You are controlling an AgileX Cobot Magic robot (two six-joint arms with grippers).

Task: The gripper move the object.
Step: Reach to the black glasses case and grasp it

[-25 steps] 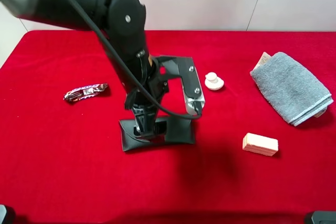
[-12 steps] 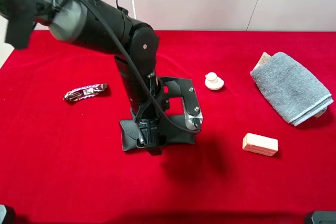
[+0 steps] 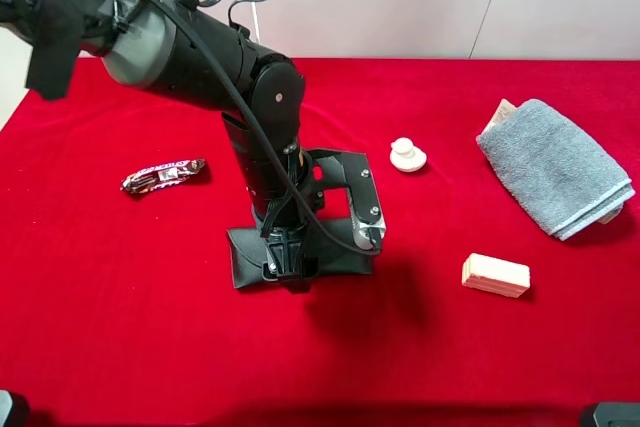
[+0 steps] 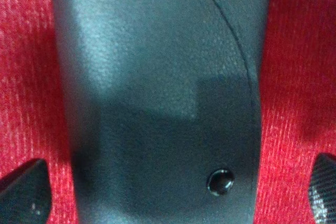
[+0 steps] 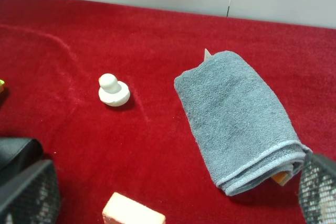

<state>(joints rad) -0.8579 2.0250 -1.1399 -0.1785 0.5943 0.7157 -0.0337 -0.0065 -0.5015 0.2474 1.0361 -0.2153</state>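
The object, a flat black leather-like glasses case (image 3: pixel 343 257), lies on the red cloth at mid table. My left gripper (image 3: pixel 285 265) points straight down at it, just above or on its flap. In the left wrist view the case (image 4: pixel 157 77) fills the frame, with its curved flap and small snap button (image 4: pixel 220 181). The left gripper (image 4: pixel 173 190) is open, and its fingertips (image 4: pixel 23 195) stand apart, one on each side of the case. My right gripper (image 5: pixel 173 195) is open and empty, held above the cloth; it is out of the exterior high view.
A dark candy-bar wrapper (image 3: pixel 163 175) lies at the left. A small white knob (image 3: pixel 407 155) lies behind the case. A folded grey towel (image 3: pixel 555 167) is at the right, with a small wooden block (image 3: pixel 495 275) in front of it.
My left arm has swung down and lowered its gripper onto the case, mostly in the first half second. The case and the other things have not moved.
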